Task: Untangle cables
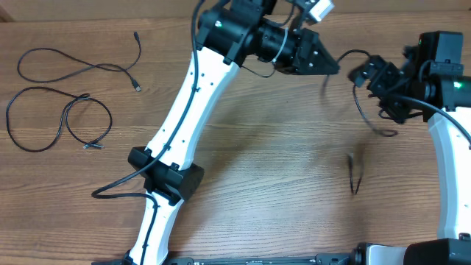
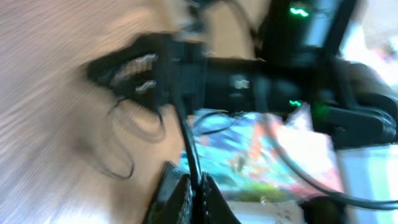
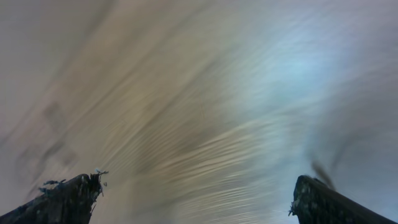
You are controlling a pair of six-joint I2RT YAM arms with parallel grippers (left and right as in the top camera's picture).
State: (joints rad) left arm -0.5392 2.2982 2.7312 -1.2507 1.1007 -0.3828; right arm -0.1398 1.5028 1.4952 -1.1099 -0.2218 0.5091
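Left gripper (image 1: 330, 65) is pinching thin black cable (image 1: 359, 107) at upper centre of overhead frame, jaws pressed together on it. Cable is rising from between fingers (image 2: 177, 199) in left wrist view. Right gripper (image 1: 368, 73) is hovering just beside at upper right, jaws spread wide and gripping nothing. Cable is drooping down-right in loose curve. Blurred tail (image 1: 355, 175) is lying lower right, long axis near vertical in frame. Two loose cables (image 1: 73, 65) are lying looped at far left. Likely handling as light, limp, slippery; safest taking hold near plug end.

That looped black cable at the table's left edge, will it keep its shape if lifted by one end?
Probably not: the looped cable lies in loose curves, so it likely flops and uncoils. Thin, so probably light.
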